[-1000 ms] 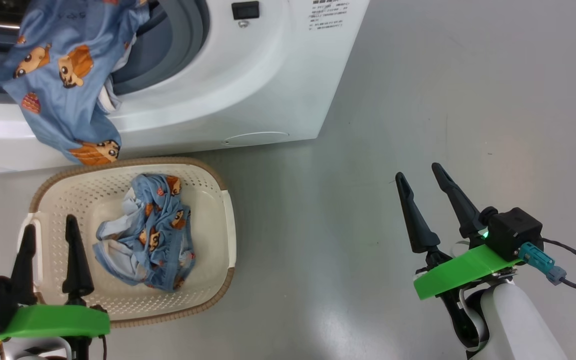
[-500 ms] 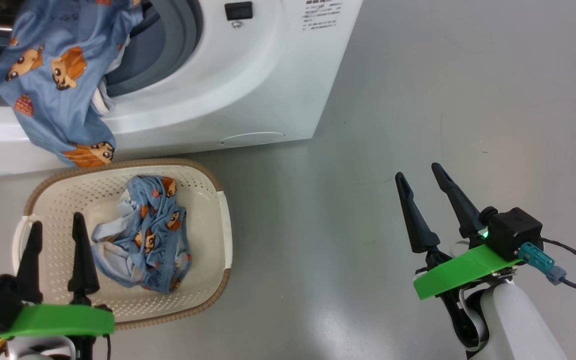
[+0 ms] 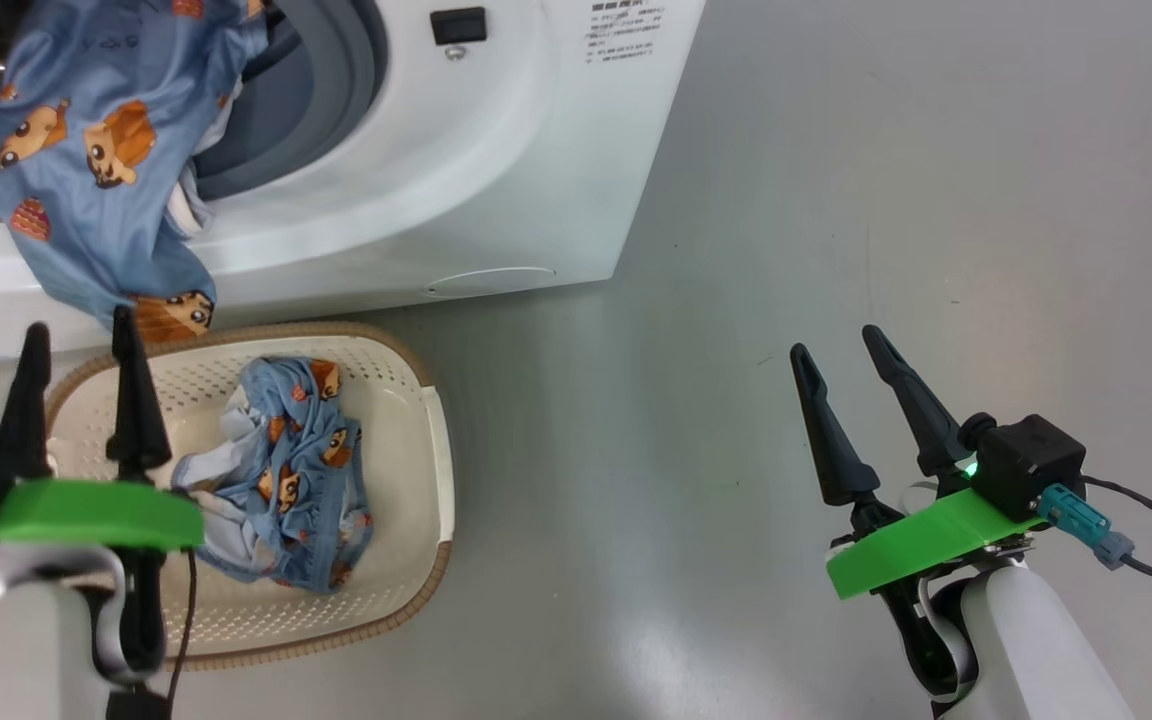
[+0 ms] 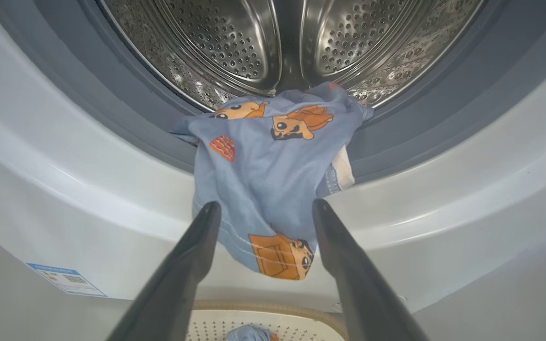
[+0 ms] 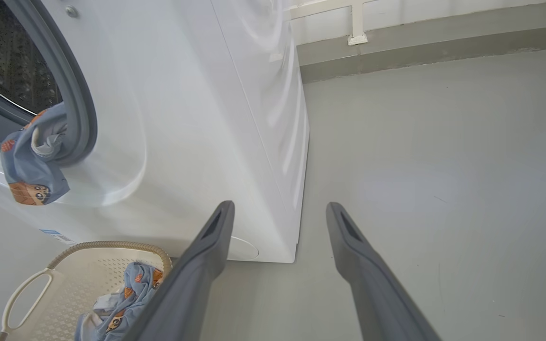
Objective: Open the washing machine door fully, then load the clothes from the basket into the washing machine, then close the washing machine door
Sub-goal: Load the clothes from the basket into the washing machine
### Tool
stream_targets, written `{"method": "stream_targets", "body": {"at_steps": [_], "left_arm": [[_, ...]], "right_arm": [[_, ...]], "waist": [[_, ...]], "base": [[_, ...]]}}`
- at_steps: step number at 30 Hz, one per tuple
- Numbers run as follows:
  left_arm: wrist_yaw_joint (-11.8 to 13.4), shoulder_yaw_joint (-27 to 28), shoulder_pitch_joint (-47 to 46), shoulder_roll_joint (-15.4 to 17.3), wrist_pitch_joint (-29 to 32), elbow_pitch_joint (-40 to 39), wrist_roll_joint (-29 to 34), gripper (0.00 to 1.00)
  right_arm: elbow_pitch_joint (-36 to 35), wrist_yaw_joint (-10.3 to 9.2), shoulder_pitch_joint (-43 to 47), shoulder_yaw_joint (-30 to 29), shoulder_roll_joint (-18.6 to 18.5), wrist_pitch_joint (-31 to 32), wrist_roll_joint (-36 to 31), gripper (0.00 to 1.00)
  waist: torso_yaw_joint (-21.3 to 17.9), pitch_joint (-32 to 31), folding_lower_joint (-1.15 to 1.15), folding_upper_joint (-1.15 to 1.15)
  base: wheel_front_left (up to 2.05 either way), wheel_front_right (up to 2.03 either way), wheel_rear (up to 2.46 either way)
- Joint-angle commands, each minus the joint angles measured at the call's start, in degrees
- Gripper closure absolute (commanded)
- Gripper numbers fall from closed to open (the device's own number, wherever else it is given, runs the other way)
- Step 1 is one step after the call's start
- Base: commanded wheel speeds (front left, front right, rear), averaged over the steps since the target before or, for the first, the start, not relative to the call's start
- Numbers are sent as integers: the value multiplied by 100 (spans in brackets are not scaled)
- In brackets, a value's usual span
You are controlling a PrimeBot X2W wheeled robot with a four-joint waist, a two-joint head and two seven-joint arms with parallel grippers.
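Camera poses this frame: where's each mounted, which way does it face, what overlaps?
Head view: on the head, looking down at white front-loading washing machine, cream perforated plastic basket, grey floor; open left gripper at left, open right gripper at right.
Left wrist view: on the left wrist, looking into the perforated steel drum; own dark fingers frame a hanging light blue bear-print garment.
Right wrist view: on the right wrist, looking at the machine's front corner and floor; own fingers.
Shared: all three show garment and basket.

Left hand (image 3: 78,322) spread, right hand (image 3: 836,341) spread
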Motion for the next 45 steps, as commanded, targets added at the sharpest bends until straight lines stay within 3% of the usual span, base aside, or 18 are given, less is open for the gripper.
{"method": "stream_targets", "body": {"at_steps": [1,16,25,26,28,29,36,45], "left_arm": [[-9,115,-200,225,107,45,-46,0],[-48,-191,-1459,716,1244,1187,-422,0],[-57,-64,-2177,789,1416,1870,-930,0],[-58,-91,-2236,815,1430,1946,-949,22],[-61,-147,-2354,850,1444,2074,-1020,87],[-62,-191,-2401,879,1437,2129,-1041,100],[-64,-730,-2523,1003,1116,2149,-1383,100],[-65,-1271,-2860,1208,462,1987,-1284,100]], "right_arm": [[-112,9,69,152,45,-26,71,0],[-140,9,37,189,45,-26,165,0],[-125,9,-20,222,45,-26,210,0],[-119,9,-27,230,45,-26,220,0],[-103,9,-39,246,45,-26,241,0],[-95,9,-45,254,45,-26,253,0],[-58,9,-13,217,45,-26,300,0],[-48,9,42,256,45,-26,338,0]], "waist": [[-14,11,0,0],[-176,194,0,0],[-250,338,0,0],[-254,344,0,0],[-262,350,0,0],[-265,349,0,0],[-221,256,0,0],[-176,136,0,0]], "base": [[0,0,0],[0,0,0],[0,0,0],[0,0,0],[0,0,0],[0,0,0],[0,0,0],[0,0,0]]}}
